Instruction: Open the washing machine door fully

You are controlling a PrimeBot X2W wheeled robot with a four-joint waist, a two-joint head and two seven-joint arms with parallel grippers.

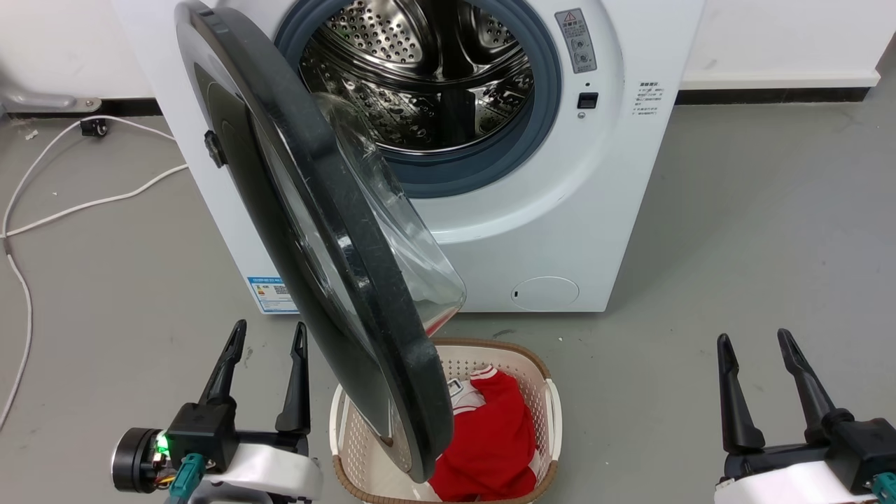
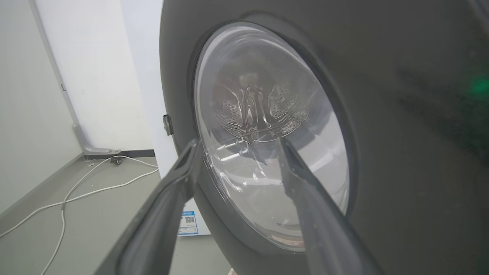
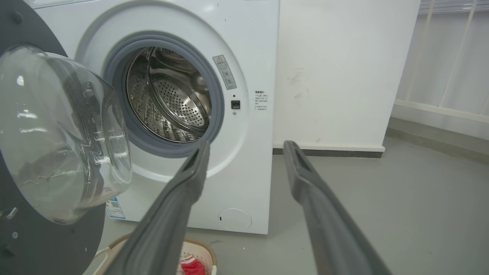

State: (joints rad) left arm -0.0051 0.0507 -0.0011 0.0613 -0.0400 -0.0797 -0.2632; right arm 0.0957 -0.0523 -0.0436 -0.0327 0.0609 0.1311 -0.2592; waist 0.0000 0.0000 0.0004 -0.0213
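The washing machine door (image 1: 329,231), round, glossy black with a bulging clear glass bowl, stands swung out about edge-on to the head view, hinged at the machine's left. Its outer face (image 2: 382,152) is close ahead in the left wrist view; its glass bowl (image 3: 57,130) shows at the left of the right wrist view. My left gripper (image 1: 270,332) is open at the lower left, just left of the door's lower edge and apart from it. My right gripper (image 1: 756,339) is open at the lower right, far from the door. The steel drum (image 1: 420,77) lies exposed.
A beige laundry basket (image 1: 546,392) holding red clothing sits on the floor under the door's lower edge. White cables (image 1: 42,210) trail over the grey floor at the left. The white machine body (image 1: 602,210) stands against the wall; open floor extends to the right.
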